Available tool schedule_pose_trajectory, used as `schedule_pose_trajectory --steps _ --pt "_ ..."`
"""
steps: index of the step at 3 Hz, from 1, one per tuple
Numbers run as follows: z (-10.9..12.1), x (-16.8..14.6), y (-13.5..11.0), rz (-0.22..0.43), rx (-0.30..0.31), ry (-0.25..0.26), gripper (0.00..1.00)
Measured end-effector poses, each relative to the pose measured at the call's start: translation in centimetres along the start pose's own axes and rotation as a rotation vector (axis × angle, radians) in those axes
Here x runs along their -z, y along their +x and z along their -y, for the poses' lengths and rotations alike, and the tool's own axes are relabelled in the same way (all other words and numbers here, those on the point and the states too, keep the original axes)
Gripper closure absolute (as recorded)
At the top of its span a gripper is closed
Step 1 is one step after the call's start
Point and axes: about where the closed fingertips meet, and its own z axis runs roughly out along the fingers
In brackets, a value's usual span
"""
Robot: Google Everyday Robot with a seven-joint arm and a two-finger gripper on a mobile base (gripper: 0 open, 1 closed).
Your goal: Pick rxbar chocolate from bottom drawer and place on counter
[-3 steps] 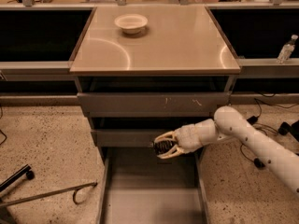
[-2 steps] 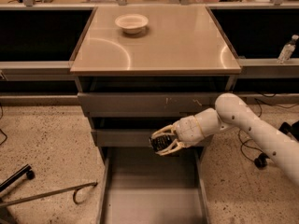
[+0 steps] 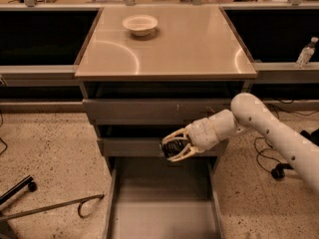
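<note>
My gripper is shut on the rxbar chocolate, a small black bar held between the two pale fingers. It hangs in front of the middle drawer's face, above the open bottom drawer, whose grey floor shows nothing on it. The white arm reaches in from the right. The counter is the glossy beige top of the cabinet, well above the gripper.
A white bowl sits at the back left of the counter. Two shallower grey drawers stand slightly pulled out above the open bottom drawer. A plastic bottle is at the right. A metal bar and cables lie on the speckled floor.
The gripper with the bar has risen a little and shifted slightly left; the arm has lifted with it.
</note>
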Motion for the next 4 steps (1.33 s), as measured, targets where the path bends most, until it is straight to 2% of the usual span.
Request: schedule_pose_trajectory --steps 1,3,4 --pt "3.3 3.3 -5.6 0.039 0.077 -0.024 1.00" --pt "11.3 9.0 -19.4 0.150 0.274 -0.092 1.00" --pt "16.6 10.1 -24.3 0.184 0.355 -0.054 1.00"
